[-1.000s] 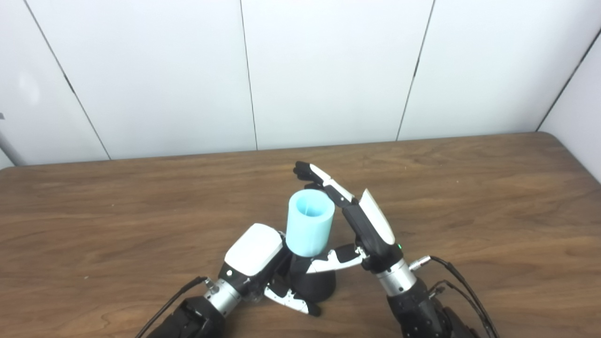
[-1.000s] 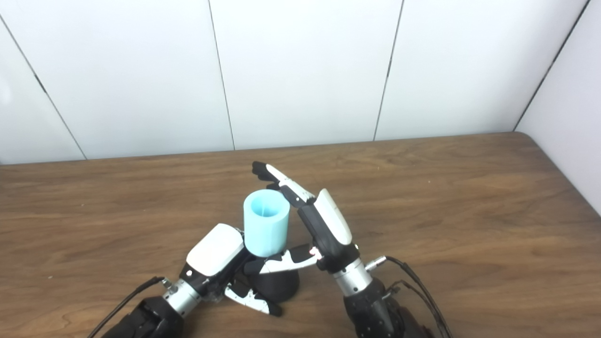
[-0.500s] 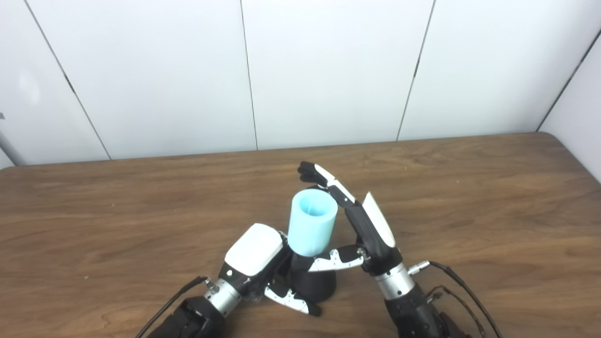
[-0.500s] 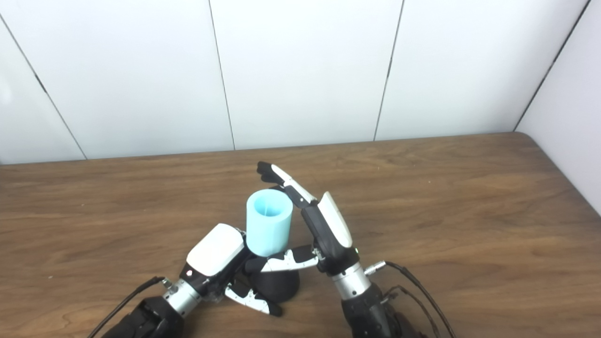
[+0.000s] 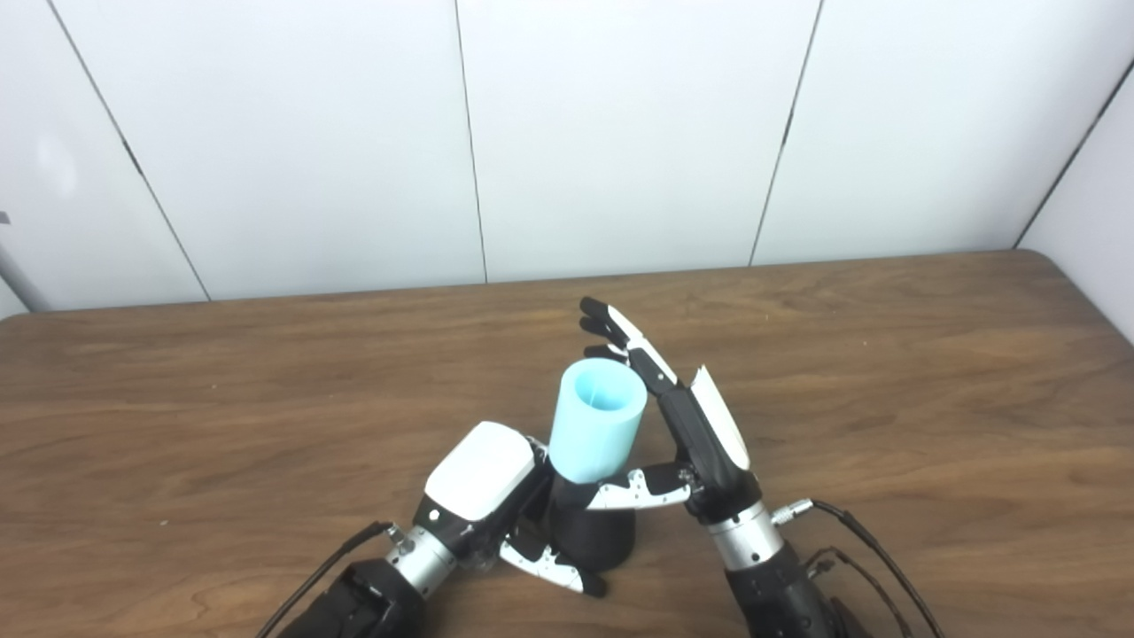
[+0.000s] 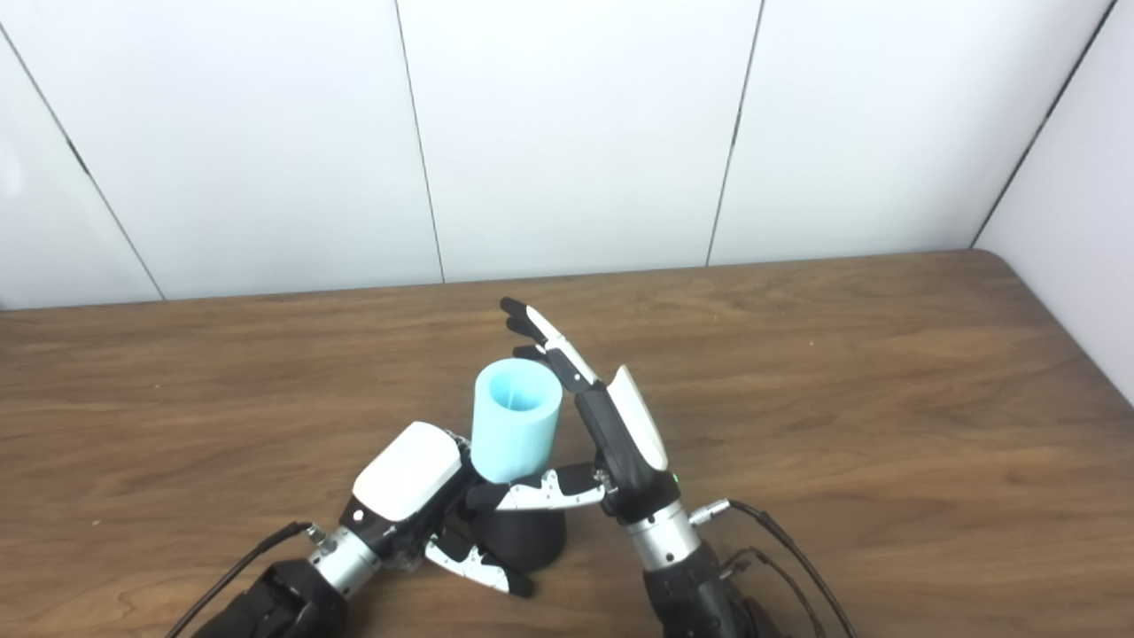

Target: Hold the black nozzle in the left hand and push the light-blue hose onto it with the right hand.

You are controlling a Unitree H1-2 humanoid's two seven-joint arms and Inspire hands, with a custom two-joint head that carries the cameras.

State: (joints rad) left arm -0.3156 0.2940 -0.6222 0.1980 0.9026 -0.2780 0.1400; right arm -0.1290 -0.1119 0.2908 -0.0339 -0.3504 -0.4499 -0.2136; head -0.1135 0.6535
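Spanning the whole scene, the worktop [image 5: 886,372] offers open room toward 9, 12 and 3 o'clock. The left robot hand [image 5: 483,487] wraps the nozzle [image 5: 592,536] at 6 o'clock, apparently to brace it upright. The right robot hand [image 5: 687,443], fingers spread, touches the hose [image 5: 595,430] from 3 o'clock without gripping; the hose sits tilted on the nozzle top.

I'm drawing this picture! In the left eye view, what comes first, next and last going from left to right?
left hand → light-blue hose → right hand
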